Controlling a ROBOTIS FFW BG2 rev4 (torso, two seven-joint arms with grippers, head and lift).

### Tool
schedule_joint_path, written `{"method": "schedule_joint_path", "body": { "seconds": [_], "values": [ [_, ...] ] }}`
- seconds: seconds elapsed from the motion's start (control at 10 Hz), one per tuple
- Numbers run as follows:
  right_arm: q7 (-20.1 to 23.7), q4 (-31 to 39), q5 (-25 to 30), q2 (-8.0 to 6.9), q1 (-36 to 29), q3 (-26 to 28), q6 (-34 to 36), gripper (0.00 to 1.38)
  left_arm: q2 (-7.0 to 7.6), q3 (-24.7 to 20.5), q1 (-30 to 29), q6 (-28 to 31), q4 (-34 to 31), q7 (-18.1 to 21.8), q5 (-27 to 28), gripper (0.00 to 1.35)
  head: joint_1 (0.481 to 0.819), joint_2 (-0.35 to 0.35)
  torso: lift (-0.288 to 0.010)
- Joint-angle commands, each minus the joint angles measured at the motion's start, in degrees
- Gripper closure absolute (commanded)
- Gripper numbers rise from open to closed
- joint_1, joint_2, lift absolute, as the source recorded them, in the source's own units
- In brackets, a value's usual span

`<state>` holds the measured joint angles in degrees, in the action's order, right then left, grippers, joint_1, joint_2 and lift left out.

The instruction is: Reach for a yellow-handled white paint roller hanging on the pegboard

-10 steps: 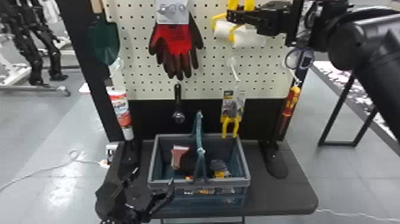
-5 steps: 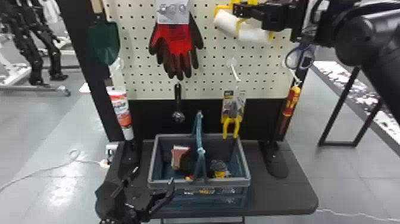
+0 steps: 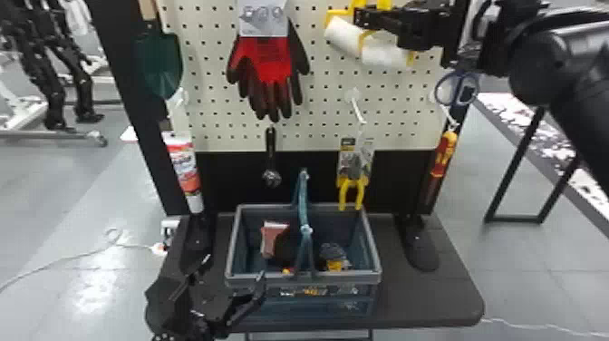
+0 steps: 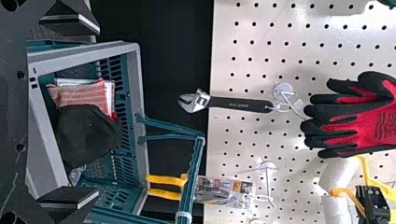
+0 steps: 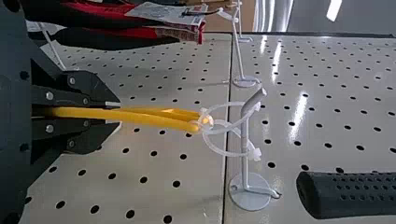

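Right tool (image 5: 116,113) was closed on yellow paint-roller handles (image 5: 154,120); plastic loops (image 5: 224,152) likely needed raising over the hook tip (image 5: 258,96) before pulling outward. Left tool (image 4: 98,112) gaped, empty.

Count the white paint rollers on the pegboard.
2: the left roller, nearer the gloves, and the right roller, just beside it. More could be hidden behind the right gripper.

Wrench (image 3: 270,145) hangs left of pliers (image 3: 351,182), behind basket (image 3: 335,277)
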<state>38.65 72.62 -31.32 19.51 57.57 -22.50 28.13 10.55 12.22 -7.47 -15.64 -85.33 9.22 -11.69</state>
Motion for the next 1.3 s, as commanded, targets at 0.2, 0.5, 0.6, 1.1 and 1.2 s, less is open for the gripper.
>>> {"method": "schedule_joint_path", "body": {
  "seconds": [0.2, 0.5, 0.6, 1.1, 1.2],
  "values": [
    [0.02, -0.46, -0.5, -0.09, -0.44, 0.0, -0.18, 1.29, 0.0, 0.09, 0.0, 0.18, 0.08, 0.01, 0.0, 0.1, 0.549, 0.0, -0.1],
    [-0.07, -0.64, -0.85, -0.09, -0.53, 0.0, -0.89, 1.29, 0.0, 0.26, 0.26, 0.26, -0.01, 0.01, 0.0, 0.1, 0.549, 0.0, -0.1],
    [-0.07, -0.81, -1.02, -0.09, -0.62, 0.0, -1.33, 1.29, 0.0, 0.26, 0.17, 0.26, -0.01, 0.01, 0.0, 0.1, 0.549, 0.0, -0.1],
    [-3.41, 2.09, 2.32, -1.14, -3.52, 2.99, -3.08, 0.4, 0.0, 0.17, 0.09, 0.09, -0.01, 0.01, -0.26, 0.1, 0.549, 0.0, -0.1],
    [-4.73, 3.76, 3.99, -1.32, -5.01, 4.75, -3.08, 0.0, 0.0, 0.09, 0.09, 0.09, -0.01, 0.01, -0.35, 0.1, 0.549, 0.0, -0.1]
  ]
}}
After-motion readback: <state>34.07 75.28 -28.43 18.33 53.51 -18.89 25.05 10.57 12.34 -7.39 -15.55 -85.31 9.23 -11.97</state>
